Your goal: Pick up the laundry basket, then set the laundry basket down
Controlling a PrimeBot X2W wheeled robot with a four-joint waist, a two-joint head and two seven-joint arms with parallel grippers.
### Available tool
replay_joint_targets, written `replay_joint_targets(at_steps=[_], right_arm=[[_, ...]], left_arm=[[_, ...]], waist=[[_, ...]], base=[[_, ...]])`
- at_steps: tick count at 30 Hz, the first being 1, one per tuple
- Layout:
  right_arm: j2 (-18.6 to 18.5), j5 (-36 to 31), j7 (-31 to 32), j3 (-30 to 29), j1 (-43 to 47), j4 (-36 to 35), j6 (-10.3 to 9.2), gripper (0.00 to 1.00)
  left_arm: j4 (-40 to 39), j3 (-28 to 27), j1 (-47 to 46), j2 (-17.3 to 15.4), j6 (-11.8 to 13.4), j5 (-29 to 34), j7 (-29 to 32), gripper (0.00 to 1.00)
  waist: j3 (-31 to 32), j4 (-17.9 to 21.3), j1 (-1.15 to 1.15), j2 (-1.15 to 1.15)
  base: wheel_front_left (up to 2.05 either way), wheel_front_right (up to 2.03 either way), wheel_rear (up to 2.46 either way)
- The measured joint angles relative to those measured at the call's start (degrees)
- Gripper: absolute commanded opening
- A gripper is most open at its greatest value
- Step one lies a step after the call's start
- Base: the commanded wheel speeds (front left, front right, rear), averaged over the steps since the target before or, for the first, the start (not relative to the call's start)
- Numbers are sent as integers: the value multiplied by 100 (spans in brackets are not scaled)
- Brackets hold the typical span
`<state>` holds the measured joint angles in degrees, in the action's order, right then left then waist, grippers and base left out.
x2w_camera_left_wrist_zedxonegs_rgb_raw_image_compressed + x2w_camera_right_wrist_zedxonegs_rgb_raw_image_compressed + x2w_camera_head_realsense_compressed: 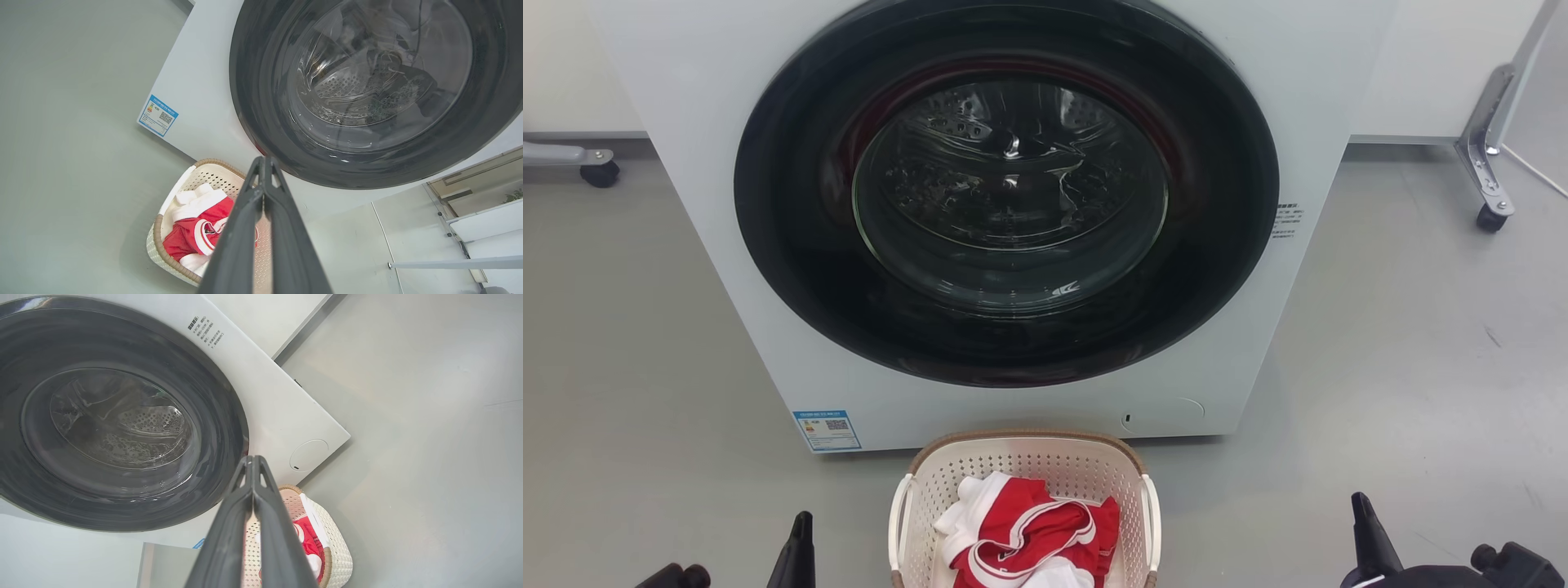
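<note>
Cream perforated laundry basket (1029,467), one, long axis along the front of the one washing machine (678,180), left gripper (264,163) and right gripper (253,460), fingers pressed together, empty.

A white front-loading washing machine (1315,122) stands on a smooth grey floor (1405,367), its round dark glass door (1005,196) closed over a perforated steel drum. A blue rectangular label (827,429) sits at its lower left corner and a round white hatch (1176,412) at its lower right. A crumpled red-and-white garment (1021,531) lies in front.
</note>
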<state>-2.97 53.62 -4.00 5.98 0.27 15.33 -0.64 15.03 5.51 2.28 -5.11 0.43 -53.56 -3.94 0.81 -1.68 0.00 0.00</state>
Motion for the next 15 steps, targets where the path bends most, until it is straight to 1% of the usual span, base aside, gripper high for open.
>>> replay_joint_targets(at_steps=[6,9,10,15], right_arm=[[7,453,137,-161,-82,24,75,0],[10,659,200,-238,-106,29,121,0],[12,750,212,-264,-107,32,130,0],[16,1123,308,-401,-148,55,225,0]], left_arm=[[19,-135,-109,24,-97,-421,138,0],[42,-190,-122,41,-103,-673,190,0],[47,-214,-127,48,-148,-740,213,0],[65,-323,-222,79,-207,-1101,314,0]], waist=[[-11,20,0,0],[-16,30,0,0],[-18,33,0,0],[-27,50,0,0]], base=[[0,0,0],[0,0,0],[0,0,0],[0,0,0]])
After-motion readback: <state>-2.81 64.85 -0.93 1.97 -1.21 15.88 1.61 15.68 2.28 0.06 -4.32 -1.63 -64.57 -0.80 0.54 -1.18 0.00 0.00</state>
